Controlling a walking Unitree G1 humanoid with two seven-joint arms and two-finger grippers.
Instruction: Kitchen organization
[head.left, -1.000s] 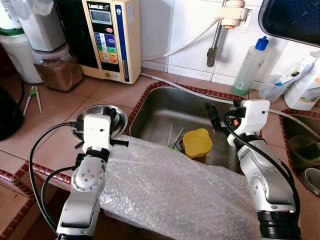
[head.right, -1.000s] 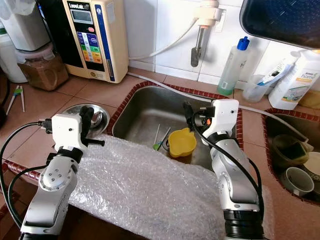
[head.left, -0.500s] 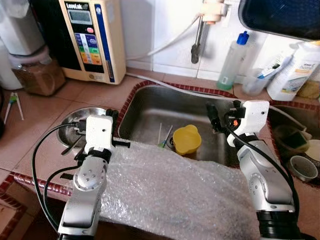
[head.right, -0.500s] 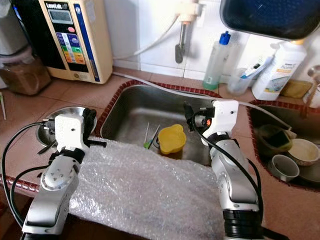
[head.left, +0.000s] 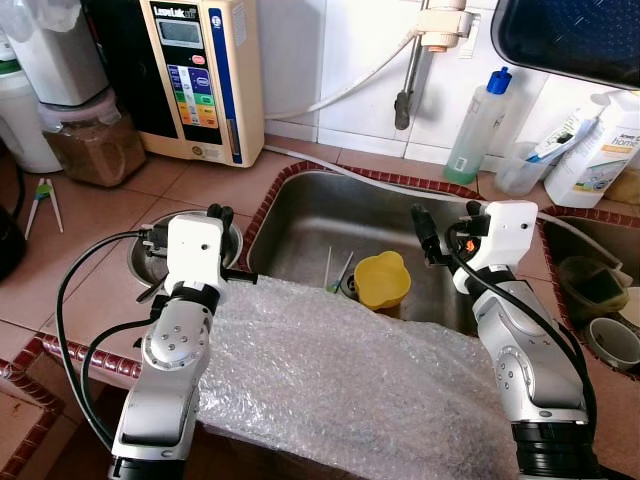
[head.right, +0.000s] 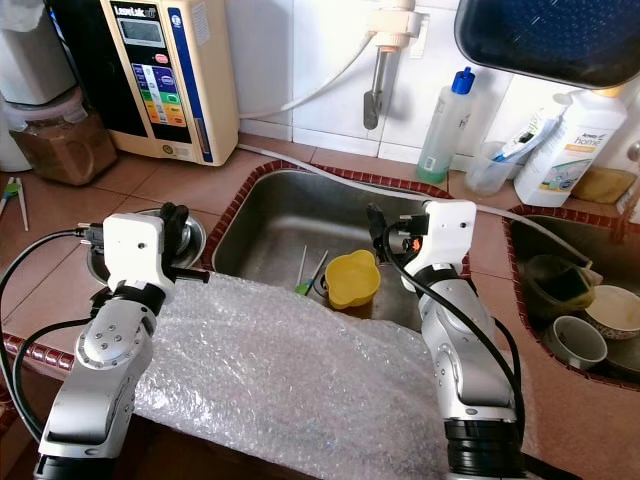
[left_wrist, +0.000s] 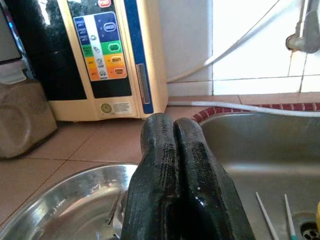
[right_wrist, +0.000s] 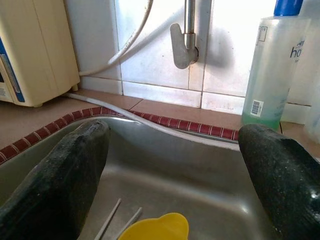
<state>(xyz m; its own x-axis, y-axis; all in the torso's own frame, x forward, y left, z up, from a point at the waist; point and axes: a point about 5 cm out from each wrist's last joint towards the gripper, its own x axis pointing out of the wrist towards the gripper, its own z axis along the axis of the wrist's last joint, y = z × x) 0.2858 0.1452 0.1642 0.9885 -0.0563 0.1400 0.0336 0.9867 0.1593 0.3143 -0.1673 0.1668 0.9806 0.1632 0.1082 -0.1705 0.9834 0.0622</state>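
The head camera is swinging back leftward while nothing on the bench (head.left: 90, 290) moves, so the robot is likely still surveying. Nearest, bubble wrap (head.left: 340, 380) is draping the front edge; the left gripper (left_wrist: 172, 165), fingers clenched empty, is hovering over the steel bowl (left_wrist: 65, 200), and the right gripper (right_wrist: 170, 180), fingers released, is hanging above the sink (head.left: 340, 215) holding the yellow cup (head.left: 382, 280). Beyond are standing the water ionizer (head.left: 195, 75), faucet (head.left: 410, 95) and soap bottle (head.left: 478, 125).

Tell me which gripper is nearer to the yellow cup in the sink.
Right. The right gripper hangs open over the sink, just beside the yellow cup. The left gripper is shut above the steel bowl on the counter, beyond the sink's rim.
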